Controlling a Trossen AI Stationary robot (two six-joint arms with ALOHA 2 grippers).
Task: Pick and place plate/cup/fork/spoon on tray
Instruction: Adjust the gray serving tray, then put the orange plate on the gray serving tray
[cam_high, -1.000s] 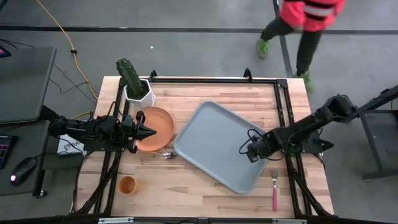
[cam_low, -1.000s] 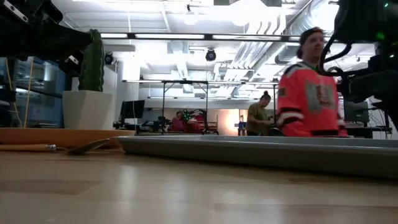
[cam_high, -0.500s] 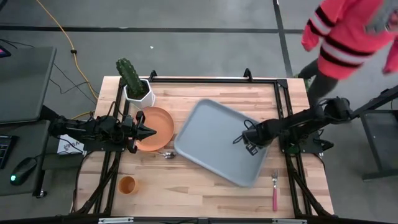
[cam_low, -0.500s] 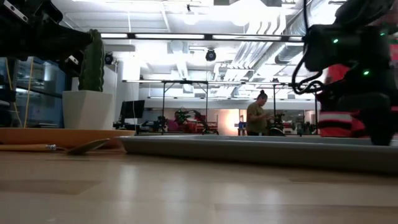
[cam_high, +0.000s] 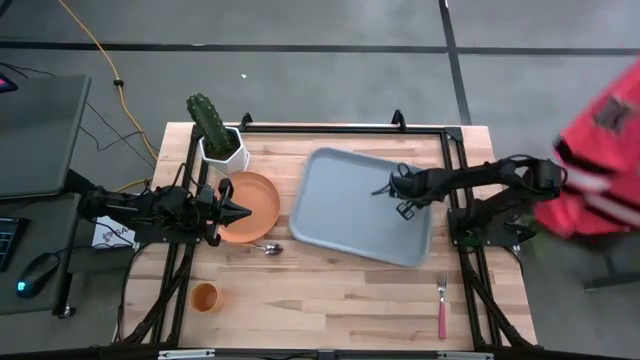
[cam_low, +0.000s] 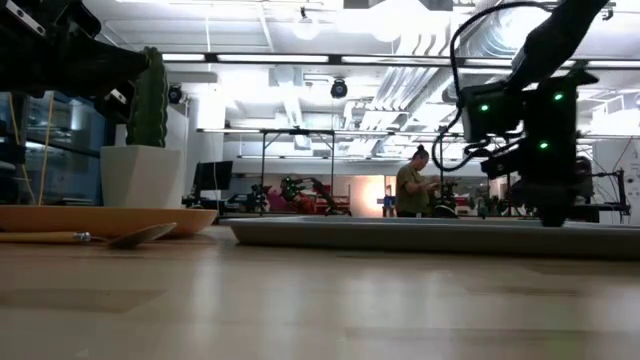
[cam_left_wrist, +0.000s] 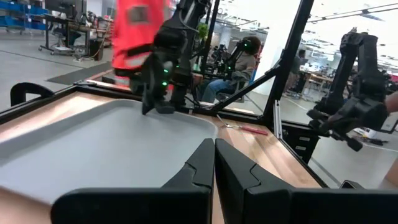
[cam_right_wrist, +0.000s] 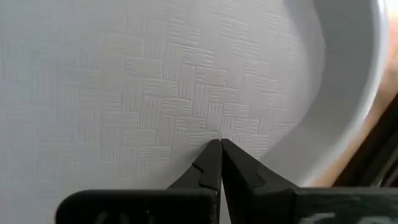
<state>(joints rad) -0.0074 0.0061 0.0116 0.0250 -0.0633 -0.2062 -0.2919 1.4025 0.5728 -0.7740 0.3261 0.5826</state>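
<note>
The tray (cam_high: 358, 205) is being pressed by the clenched right gripper (cam_high: 404, 207), probably to position it. The left gripper (cam_high: 243, 212), clenched and empty, is being held over the plate (cam_high: 256, 203). Next, a piece must be grasped.

I'm working in what looks like a robotics lab or open workshop hall. Beyond my wooden table (cam_high: 330, 290) I see exposed ceiling ducts (cam_low: 400, 60), strip lighting, metal-framed benches (cam_low: 300, 170), and a person (cam_low: 412, 185) standing at a far workstation. To my left, a desk carries a keyboard and mouse (cam_high: 30, 278) on bare concrete floor.
</note>
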